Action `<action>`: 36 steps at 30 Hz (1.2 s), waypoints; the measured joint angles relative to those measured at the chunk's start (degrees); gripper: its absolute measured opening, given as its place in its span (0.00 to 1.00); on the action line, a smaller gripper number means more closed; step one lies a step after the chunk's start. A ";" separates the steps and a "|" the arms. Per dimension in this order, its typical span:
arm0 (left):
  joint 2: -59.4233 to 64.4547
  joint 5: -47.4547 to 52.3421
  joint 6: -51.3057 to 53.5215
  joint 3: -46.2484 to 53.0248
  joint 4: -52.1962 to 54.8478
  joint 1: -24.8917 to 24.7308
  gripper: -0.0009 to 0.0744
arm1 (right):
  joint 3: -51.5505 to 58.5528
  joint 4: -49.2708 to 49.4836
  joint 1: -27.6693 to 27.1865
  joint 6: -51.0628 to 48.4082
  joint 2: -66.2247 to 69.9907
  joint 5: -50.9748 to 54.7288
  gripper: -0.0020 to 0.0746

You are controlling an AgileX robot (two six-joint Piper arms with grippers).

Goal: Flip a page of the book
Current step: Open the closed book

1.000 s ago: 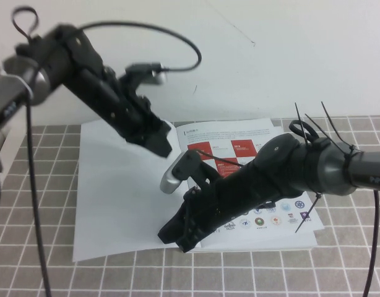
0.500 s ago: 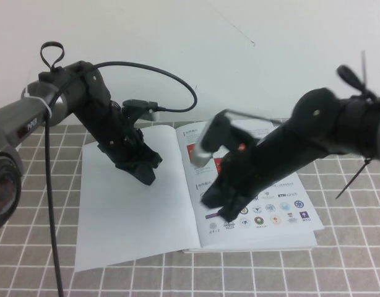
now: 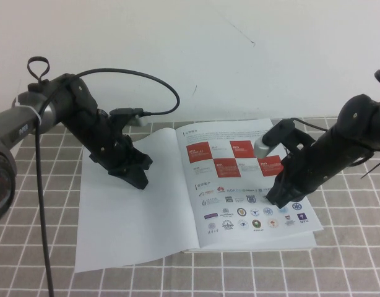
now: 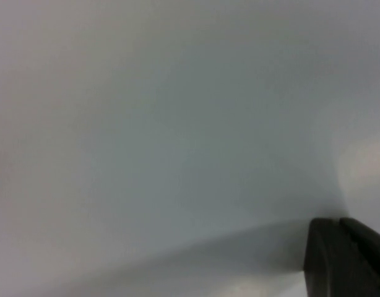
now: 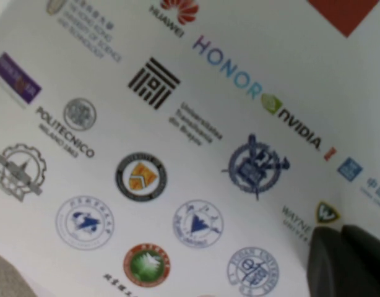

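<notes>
We see the right gripper [image 3: 278, 198] clenched shut and empty, its tip on the logo rows of the book [image 3: 252, 185]. The left gripper [image 3: 139, 180], fingers together, presses the page [image 3: 131, 216], turned flat to the left, blank side up. The book lies open mid-table, spine running near to far.

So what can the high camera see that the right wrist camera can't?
Only the high view shows the whole open book, its blank turned page, red squares and the left pincer over that page. Only the right wrist view makes the logo name NVIDIA readable. Both show the logo page and the shut right pincer.
</notes>
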 joint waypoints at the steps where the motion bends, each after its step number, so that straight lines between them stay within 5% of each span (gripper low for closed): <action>1: -0.01 -0.15 0.00 0.00 -0.10 0.13 0.01 | -0.28 0.00 0.02 0.00 0.14 0.55 0.03; 17: 0.11 -1.40 0.19 0.00 -1.27 0.12 0.01 | 0.01 -2.04 6.85 1.92 -5.25 5.78 0.03; 24: 0.19 -1.20 0.48 0.00 -2.56 0.12 0.01 | 0.01 -5.57 0.08 13.27 -5.78 -9.02 0.03; 36: 0.50 -0.18 1.68 0.00 -4.25 0.12 0.01 | -0.19 -8.79 -3.46 16.87 -0.38 -7.40 0.03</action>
